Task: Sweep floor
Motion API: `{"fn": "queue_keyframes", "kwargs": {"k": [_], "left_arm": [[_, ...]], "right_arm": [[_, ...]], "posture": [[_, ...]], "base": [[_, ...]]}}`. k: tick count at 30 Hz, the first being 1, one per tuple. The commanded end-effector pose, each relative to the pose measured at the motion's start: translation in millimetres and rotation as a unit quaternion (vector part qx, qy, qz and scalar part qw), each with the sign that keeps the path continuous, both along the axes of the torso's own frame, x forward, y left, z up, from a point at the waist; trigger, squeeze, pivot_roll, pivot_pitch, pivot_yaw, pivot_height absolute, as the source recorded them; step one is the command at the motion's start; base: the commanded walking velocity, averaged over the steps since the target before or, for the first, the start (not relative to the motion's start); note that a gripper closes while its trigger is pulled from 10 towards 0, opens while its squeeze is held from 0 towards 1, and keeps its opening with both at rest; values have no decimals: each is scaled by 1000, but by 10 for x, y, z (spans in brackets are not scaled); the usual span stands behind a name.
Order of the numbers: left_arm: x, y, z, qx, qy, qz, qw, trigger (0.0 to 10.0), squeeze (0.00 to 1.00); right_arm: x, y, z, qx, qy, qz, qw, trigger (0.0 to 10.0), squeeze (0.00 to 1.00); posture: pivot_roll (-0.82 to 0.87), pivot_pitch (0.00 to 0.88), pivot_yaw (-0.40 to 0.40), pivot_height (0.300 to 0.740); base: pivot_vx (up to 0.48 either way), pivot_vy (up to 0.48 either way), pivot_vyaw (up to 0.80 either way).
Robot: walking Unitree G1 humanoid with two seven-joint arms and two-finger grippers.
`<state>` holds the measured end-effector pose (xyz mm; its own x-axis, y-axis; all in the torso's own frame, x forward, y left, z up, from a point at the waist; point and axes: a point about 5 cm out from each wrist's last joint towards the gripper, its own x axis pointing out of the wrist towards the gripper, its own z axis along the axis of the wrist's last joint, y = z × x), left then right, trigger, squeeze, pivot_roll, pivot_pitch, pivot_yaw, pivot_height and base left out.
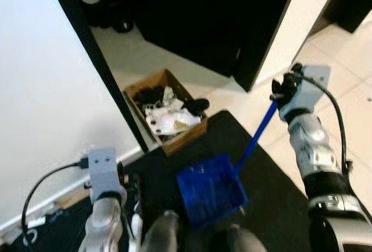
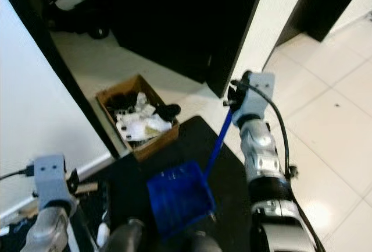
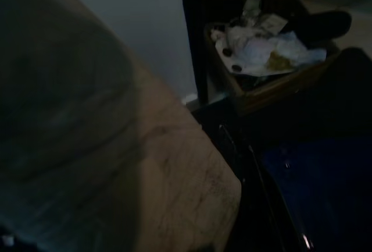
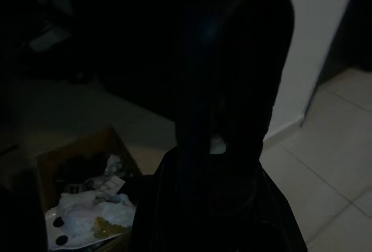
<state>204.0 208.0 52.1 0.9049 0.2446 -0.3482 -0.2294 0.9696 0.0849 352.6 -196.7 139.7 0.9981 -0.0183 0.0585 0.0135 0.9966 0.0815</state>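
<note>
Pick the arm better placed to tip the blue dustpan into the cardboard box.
Right. Its tool grips the top of the blue dustpan's handle, pan hanging short of the cardboard box. The left tool is low by the wall, not on the pan.

Blue dustpan, brown cardboard box, black mat.

Both head views are soft and slightly smeared, with edges of the cardboard box and blue dustpan fuzzy. Daylight washes the white wall at nine o'clock and the pale tiled floor at three o'clock, nearly overexposed, while the doorway at twelve o'clock falls to solid black. Both wrist views are very dim and grainy; near shapes are out-of-focus blurs.
</note>
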Motion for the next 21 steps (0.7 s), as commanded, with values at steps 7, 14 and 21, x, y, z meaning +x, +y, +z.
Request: {"fn": "queue_keyframes", "kwargs": {"k": [7, 14, 21], "left_arm": [[-18, -3, -34, -2, 9, -1, 1000, 10000, 0], [-19, -4, -29, -4, 6, 0, 1000, 10000, 0], [-13, -14, -21, -8, 2, -1, 1000, 10000, 0]], "right_arm": [[-1, -23, 0, -2, 1, -5, 1000, 10000, 0], [-4, -22, 0, -2, 1, -5, 1000, 10000, 0], [-4, -22, -1, -2, 1, -5, 1000, 10000, 0]], "posture": [[114, 117, -59, 740], [113, 119, -57, 740], [114, 121, -58, 740]], "base": [[-103, 0, 0], [0, 0, 0], [0, 0, 0]]}}
